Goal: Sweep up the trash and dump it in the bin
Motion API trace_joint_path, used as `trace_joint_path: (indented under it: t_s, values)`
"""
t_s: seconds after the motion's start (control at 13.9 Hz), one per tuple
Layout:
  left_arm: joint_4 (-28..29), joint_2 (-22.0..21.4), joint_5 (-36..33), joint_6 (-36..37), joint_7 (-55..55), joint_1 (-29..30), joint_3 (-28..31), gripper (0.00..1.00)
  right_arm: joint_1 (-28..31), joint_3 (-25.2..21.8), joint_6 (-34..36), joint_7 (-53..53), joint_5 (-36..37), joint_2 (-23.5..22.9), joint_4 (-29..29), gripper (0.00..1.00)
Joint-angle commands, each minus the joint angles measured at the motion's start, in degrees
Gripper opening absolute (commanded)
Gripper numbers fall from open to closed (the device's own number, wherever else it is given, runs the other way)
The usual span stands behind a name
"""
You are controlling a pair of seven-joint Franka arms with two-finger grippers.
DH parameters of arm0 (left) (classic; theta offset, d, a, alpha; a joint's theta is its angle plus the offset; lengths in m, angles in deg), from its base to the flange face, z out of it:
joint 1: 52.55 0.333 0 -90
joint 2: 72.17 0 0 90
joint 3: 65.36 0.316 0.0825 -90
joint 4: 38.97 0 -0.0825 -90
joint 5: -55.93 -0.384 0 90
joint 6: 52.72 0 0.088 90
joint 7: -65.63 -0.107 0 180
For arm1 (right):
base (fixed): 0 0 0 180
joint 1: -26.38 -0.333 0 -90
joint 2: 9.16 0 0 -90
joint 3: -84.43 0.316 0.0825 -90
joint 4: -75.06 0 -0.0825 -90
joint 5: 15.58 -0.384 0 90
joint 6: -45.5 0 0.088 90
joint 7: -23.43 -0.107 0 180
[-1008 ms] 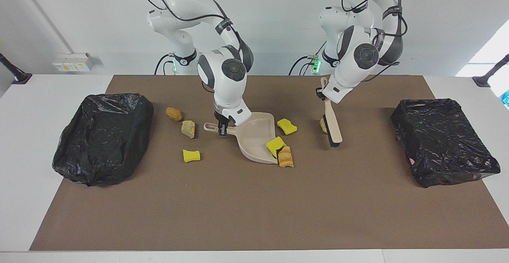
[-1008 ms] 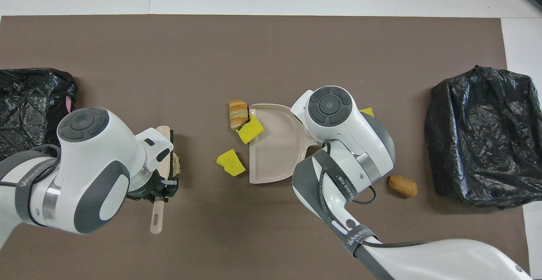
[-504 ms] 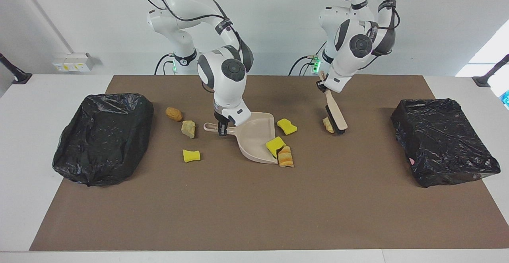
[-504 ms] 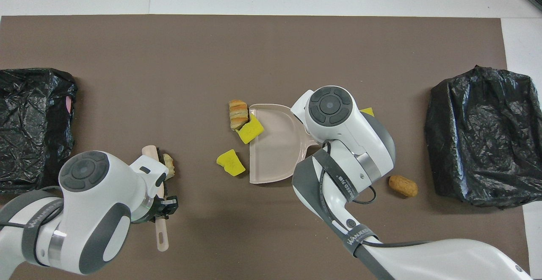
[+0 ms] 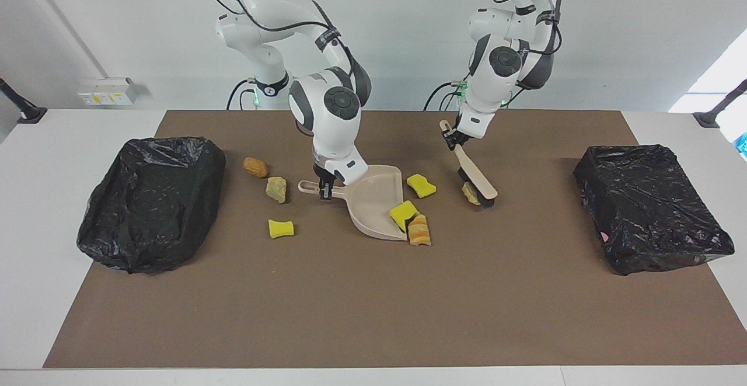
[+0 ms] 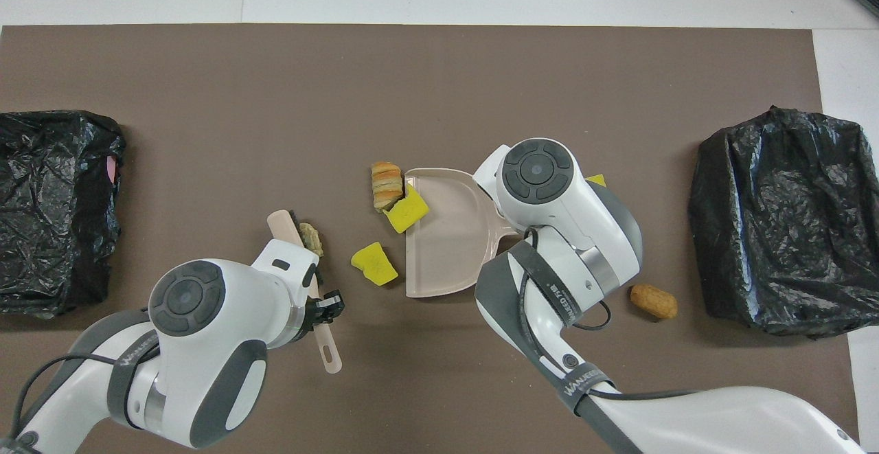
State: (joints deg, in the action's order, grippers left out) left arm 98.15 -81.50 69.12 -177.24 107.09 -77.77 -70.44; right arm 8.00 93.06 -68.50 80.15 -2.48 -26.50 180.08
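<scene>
1. A black-bagged bin [image 5: 150, 202] sits on the brown mat [image 5: 373, 304] at my right arm's end of the counter [image 5: 35, 228].
2. Just beside that bin, toward the middle, lie three scraps: an orange-tan chunk [image 5: 255, 167] nearest the robots, a pale rock-like lump [image 5: 276, 189] close by it, and a yellow sponge piece [image 5: 281, 228] farther out.
3. My right gripper [image 5: 325, 190] has its jaws pinched on the handle of the beige dustpan [image 5: 373, 202], which rests flat on the mat near the middle.
4. At the dustpan's open lip, a second yellow sponge piece [image 5: 404, 214] lies partly on the pan, touching a striped bread-like chunk [image 5: 419, 229] on the mat just outside it.
5. A green-backed yellow sponge [image 5: 421, 185] lies on the mat beside the dustpan, toward my left arm's end.
6. My left gripper [image 5: 452, 139] has its jaws pressed shut on the handle of the beige brush [image 5: 477, 177], which slants down so its dark bristles meet the mat.
7. A pale beige lump [image 5: 470, 193] touches the bristles on the side facing the dustpan, well apart from the pan.
8. A second black-bagged bin [image 5: 650, 206] sits at my left arm's end of the counter.
</scene>
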Motion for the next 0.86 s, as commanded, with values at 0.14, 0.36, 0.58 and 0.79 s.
trace_joint_path:
  t_s: [0.14,0.36,0.58,0.79]
  values:
    - [-11.6,6.33,1.48,3.39,4.08,-6.77,0.78,0.0,0.72,0.34,-1.05,-1.18,1.31,0.56,1.24,0.0]
    - [-11.96,3.45,1.22,13.92,-3.01,-2.23,1.65,0.0,0.72,0.34,-1.14,-1.18,1.31,0.64,1.5,0.0]
    - [-12.49,3.17,-3.5,22.91,-5.68,6.03,1.66,0.0,0.72,0.34,-1.31,-1.18,1.31,0.64,1.5,0.0]
    - [-8.73,2.47,-3.96,22.05,-8.93,9.31,1.57,0.0,0.81,0.34,-1.49,-1.18,1.22,0.56,1.5,0.0]
